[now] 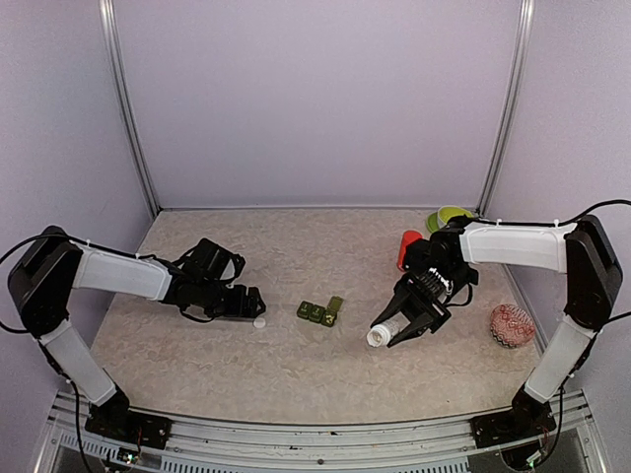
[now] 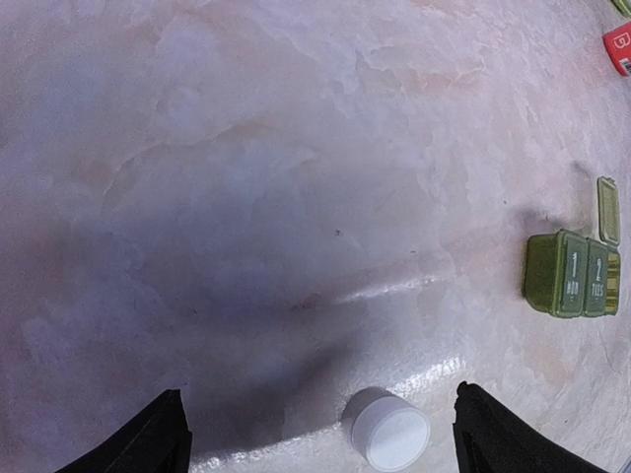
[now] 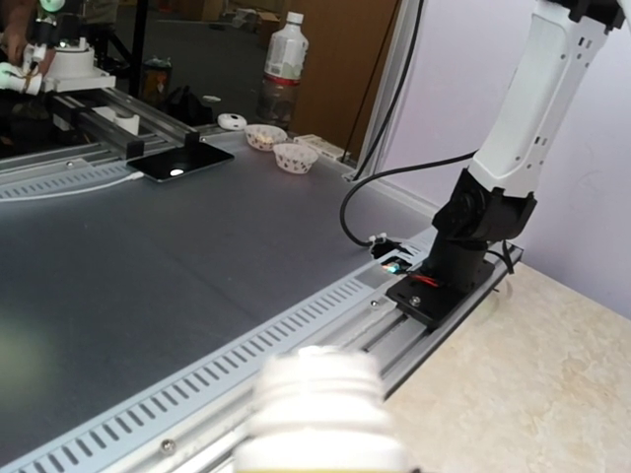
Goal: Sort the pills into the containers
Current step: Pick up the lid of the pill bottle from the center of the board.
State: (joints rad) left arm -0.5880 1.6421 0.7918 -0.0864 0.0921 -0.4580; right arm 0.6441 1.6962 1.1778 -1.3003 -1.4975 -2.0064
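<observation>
Bases of both arms sit on the rail along the near edge of the desk (image 1: 296,374). Only the right wrist camera looks back over that edge: it shows one arm's base bolted to the rail, a grey tabletop and a plastic drinks bottle beyond, its label too blurred to read. Close to that lens is the threaded, uncapped neck of the small white bottle (image 3: 320,404). From above, the right gripper (image 1: 404,320) is clamped on this bottle (image 1: 381,335), right of the desk's middle, mouth towards the near-left corner. What is in it cannot be told.

On the left half the left gripper (image 1: 251,305) hovers low with its claw spread wide. Its wrist view shows both dark fingers (image 2: 148,443) far apart and a white cap (image 2: 391,431) lying on the desk between them, nearer the right finger and touching neither.

Near the middle of the desk stand the containers (image 1: 317,312), a dark-green strip. The left wrist view makes the lids readable (image 2: 572,274): "1" and "2", with smaller print too fine to read. The third lid stands open, but its inside is hidden.

A patterned red bowl (image 1: 513,325) lies by the right edge. Towards the far-right corner a red-orange bottle (image 1: 409,248) stands upright, with a green bowl (image 1: 451,216) behind it
</observation>
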